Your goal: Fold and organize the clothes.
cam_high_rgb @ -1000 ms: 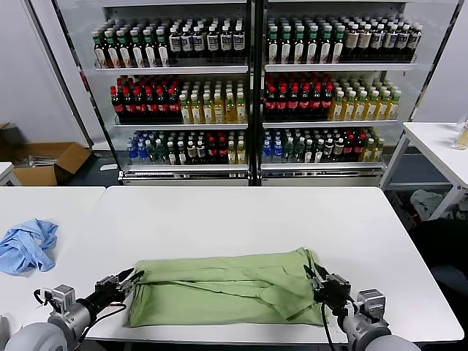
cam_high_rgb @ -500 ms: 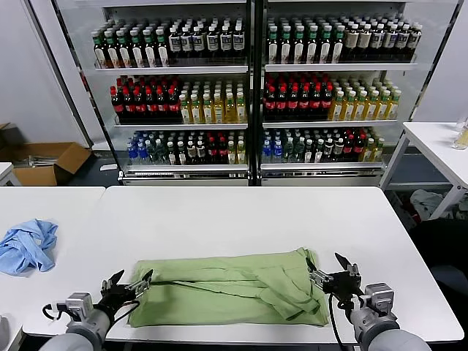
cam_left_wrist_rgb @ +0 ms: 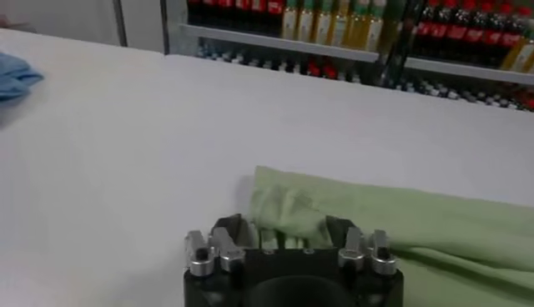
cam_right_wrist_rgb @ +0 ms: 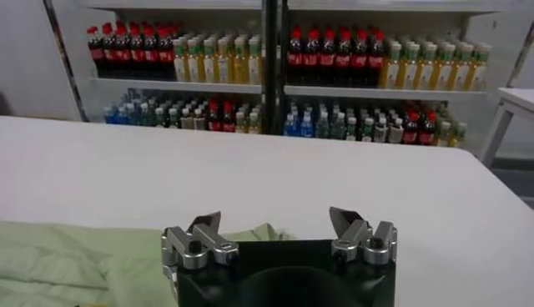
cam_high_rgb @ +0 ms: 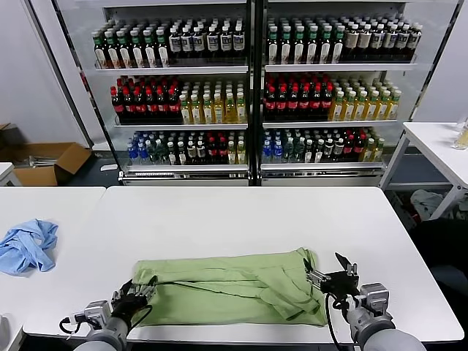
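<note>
The light green shirt [cam_high_rgb: 227, 289] lies folded into a long band across the near part of the white table [cam_high_rgb: 241, 219]; its collar, buttons and chest print are hidden. My left gripper [cam_high_rgb: 141, 289] is low at the band's left end, open, with the cloth's corner [cam_left_wrist_rgb: 288, 213] lying between its fingers [cam_left_wrist_rgb: 227, 235]. My right gripper [cam_high_rgb: 326, 273] is open and empty, just off the band's right end; in the right wrist view [cam_right_wrist_rgb: 274, 223] the shirt [cam_right_wrist_rgb: 67, 259] lies to one side of it.
A crumpled light blue garment [cam_high_rgb: 28, 245] lies on the adjoining table at far left and also shows in the left wrist view [cam_left_wrist_rgb: 12, 75]. Drink shelves [cam_high_rgb: 248, 95] stand behind the table. Another white table [cam_high_rgb: 439, 146] stands at right.
My left gripper has moved right to the shirt's left end and sunk toward the near edge. My right gripper backed off the right end and opened, then held still.
</note>
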{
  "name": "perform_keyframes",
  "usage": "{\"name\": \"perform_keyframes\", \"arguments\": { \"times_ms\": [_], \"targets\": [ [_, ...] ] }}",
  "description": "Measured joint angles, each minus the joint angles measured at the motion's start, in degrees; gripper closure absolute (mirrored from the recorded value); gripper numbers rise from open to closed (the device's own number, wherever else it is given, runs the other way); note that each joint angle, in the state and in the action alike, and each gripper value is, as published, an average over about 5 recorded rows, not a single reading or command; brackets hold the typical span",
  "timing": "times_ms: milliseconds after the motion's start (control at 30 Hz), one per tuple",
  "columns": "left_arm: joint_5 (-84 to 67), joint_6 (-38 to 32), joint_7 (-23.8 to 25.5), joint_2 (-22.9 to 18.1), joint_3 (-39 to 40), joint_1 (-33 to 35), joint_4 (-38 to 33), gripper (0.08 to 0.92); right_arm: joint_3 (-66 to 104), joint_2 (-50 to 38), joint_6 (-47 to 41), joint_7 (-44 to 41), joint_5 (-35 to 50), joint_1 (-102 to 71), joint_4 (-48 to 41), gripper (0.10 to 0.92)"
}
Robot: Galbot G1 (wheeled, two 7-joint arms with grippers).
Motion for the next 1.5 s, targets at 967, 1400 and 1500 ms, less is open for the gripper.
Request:
{"name": "perform_keyframes", "arguments": {
  "times_ms": [967,1400,1500],
  "targets": [
    [5.29,2.71,3.22,4.21,-6.92,0.05,-1.89,0.911,-1.67,0.78,0.33,-0.01,-2.38,2.13,-0.20,0.203],
    [3.62,7.64,7.04,12.25,-26.39,3.63,0.11,0.911,-2.85,0.86,0.59,-0.33,-2.70,5.62,-0.86,0.203],
    [0.74,8.12,7.22,12.18,-26.95,3.78,-2.58,0.911,-2.78,0.61,0.53,-0.30,-2.74,5.67,-0.74,0.202]
  ]
}}
